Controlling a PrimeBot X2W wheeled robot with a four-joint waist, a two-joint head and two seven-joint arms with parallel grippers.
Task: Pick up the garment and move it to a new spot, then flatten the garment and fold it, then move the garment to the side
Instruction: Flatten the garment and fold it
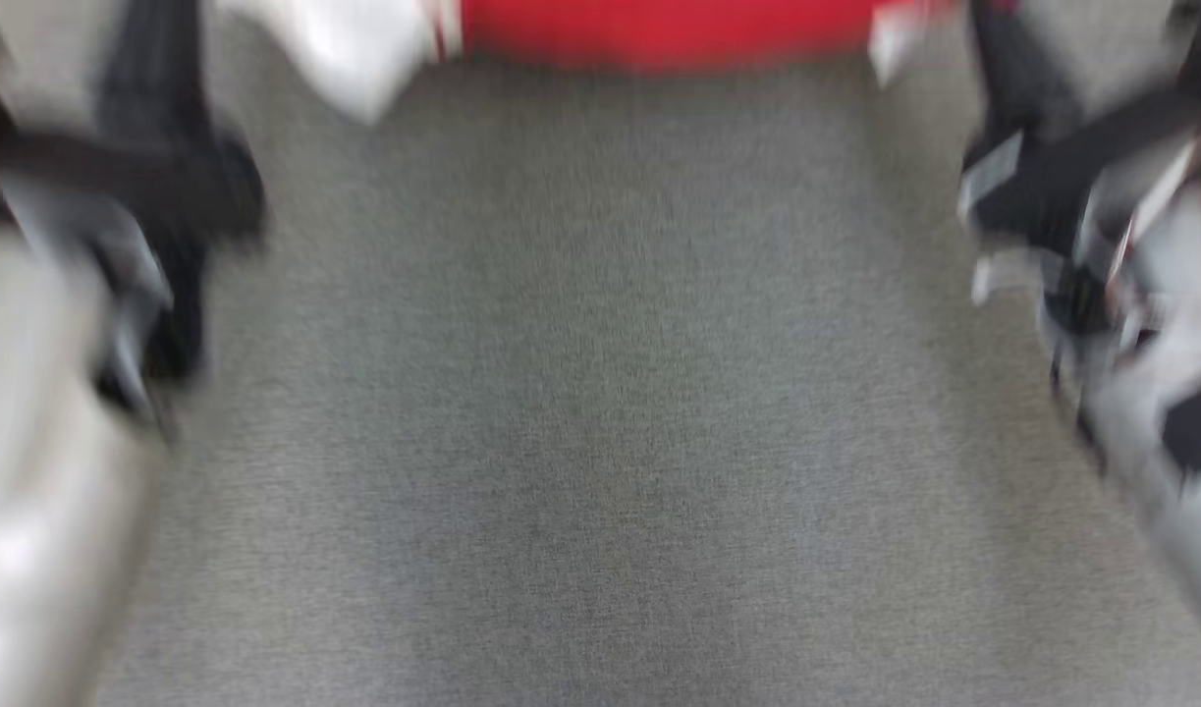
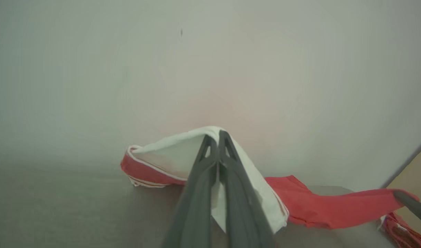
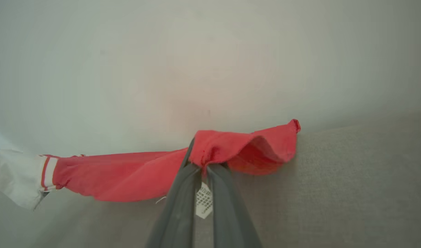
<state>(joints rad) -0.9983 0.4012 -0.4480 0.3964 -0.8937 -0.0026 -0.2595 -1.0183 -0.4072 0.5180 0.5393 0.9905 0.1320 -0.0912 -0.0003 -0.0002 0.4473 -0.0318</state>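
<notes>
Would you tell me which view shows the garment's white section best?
Left wrist view: the garment's white section is sharp and central, pinched by the left end effector. Right wrist view has it at the left edge; head view blurs it.

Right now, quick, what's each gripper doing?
Left gripper: closed, holding the garment by its white part.
Right gripper: closed, holding its red edge.

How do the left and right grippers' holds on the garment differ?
The left gripper pinches the garment's white end with the red-striped edge; the right gripper pinches plain red fabric. The left gripper's fingertips show over the cloth; a red fold covers the right gripper's, where a label hangs. Both are shut on the garment, stretched between them.
</notes>
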